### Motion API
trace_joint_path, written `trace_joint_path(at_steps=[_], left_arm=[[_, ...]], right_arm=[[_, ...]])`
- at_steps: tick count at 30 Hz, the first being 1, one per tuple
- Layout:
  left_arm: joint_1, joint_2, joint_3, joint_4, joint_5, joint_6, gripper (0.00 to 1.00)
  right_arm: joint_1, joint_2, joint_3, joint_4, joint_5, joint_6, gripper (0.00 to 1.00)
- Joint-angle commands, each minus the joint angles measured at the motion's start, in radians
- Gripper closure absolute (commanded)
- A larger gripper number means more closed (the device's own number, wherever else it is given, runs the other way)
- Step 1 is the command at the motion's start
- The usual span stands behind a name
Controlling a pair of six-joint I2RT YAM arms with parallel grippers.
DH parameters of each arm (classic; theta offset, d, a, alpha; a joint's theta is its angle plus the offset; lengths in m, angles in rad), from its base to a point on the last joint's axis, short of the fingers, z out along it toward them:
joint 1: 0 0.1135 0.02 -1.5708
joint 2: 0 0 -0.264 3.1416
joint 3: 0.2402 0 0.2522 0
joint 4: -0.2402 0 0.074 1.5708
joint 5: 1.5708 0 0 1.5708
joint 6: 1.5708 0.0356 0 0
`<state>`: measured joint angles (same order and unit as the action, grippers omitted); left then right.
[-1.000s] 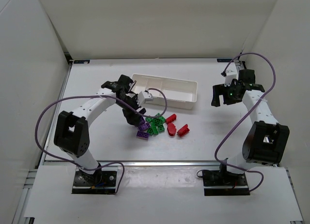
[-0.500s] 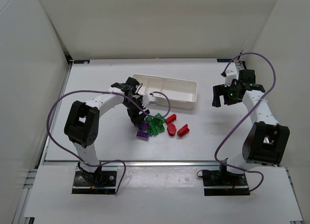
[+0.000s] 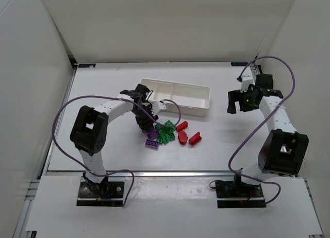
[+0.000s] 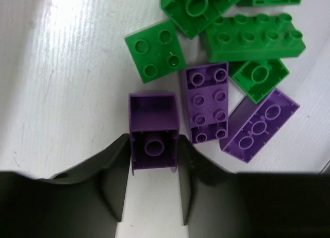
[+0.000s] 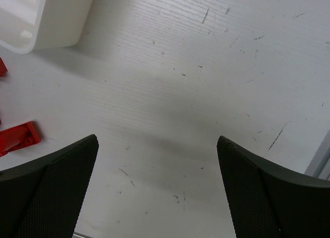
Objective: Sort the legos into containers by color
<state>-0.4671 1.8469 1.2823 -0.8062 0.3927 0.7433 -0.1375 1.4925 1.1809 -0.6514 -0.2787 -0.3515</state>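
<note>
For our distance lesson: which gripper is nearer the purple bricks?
Left. The left gripper clamps a purple brick among them; the right gripper hovers far off to their right.

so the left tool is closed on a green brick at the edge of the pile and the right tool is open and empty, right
Not quite. The brick held by the left tool is purple, not green; the left wrist view shows the purple brick between its fingers at the edge of the pile. The rest stands: the right tool is open and empty.
</note>
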Motion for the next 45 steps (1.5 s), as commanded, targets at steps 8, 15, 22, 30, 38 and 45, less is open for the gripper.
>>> trace_joint_path(at_steps=[8,15,22,30,38,45], left_arm=[[0.048,-0.096,0.084,-0.063,0.087,0.001,0.85],[0.116,-0.173,0.421,-0.191,0.163,-0.151,0.86],[0.163,-0.039,0.571,-0.084,-0.099,-0.324,0.88],[0.217,0.211,0.707,-0.082,-0.087,-0.424,0.89],[0.222,0.377,0.897,-0.140,-0.048,-0.466,0.86],[0.212,0.394,0.907,-0.156,-0.020,-0.461,0.87]], right_arm=[[-0.008,-0.006,0.008,0.001,-0.031,-0.006,0.01],[-0.007,-0.009,0.017,-0.005,-0.080,0.009,0.01],[-0.004,-0.001,0.066,-0.034,-0.175,-0.004,0.02],[0.064,-0.009,0.180,-0.080,-0.264,-0.013,0.04],[0.173,-0.052,0.180,-0.132,-0.280,-0.119,0.05],[0.245,-0.075,0.149,-0.140,-0.258,-0.204,0.06]])
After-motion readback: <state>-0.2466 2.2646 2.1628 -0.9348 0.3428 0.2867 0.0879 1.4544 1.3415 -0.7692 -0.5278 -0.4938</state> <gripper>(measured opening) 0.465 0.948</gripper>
